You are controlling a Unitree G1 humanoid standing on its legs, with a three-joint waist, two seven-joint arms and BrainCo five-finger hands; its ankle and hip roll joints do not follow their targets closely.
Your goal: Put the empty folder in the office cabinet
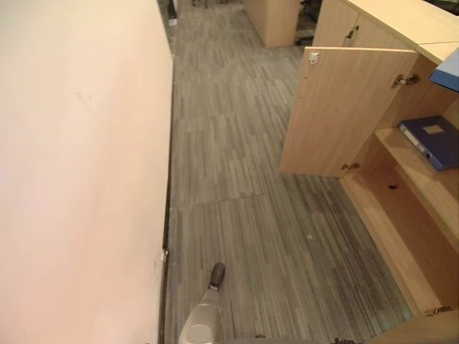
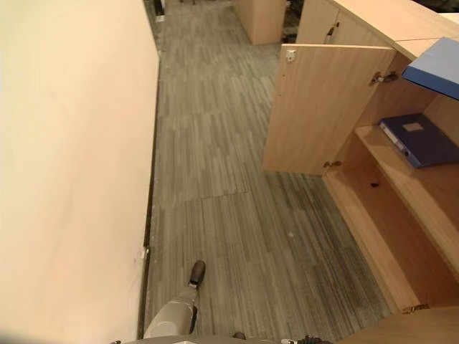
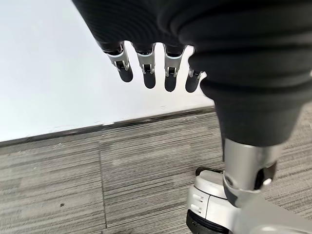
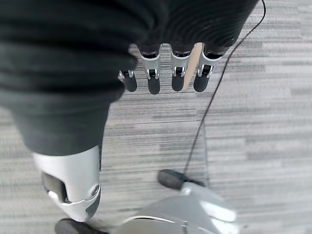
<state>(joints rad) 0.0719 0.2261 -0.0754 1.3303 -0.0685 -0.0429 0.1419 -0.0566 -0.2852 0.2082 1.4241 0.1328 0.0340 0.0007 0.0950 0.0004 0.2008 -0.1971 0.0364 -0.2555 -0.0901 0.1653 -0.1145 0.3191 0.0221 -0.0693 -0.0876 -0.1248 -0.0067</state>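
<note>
Hanging at the robot's sides, the left hand (image 3: 156, 73) and the right hand (image 4: 165, 75) point relaxed, straight fingers at the carpet (image 1: 237, 215) and hold nothing. One blue folder (image 2: 419, 140) already lies flat on a shelf of the cabinet (image 2: 401, 208), whose door (image 2: 319, 107) stands wide open (presumably for loading). Another blue folder (image 2: 437, 68) rests on top.

I am not finding any readable text, number or sign; the blue folder (image 1: 433, 140) lying on the cabinet shelf (image 1: 427, 183) is carrying a pale label, but I cannot read its print from here
</note>
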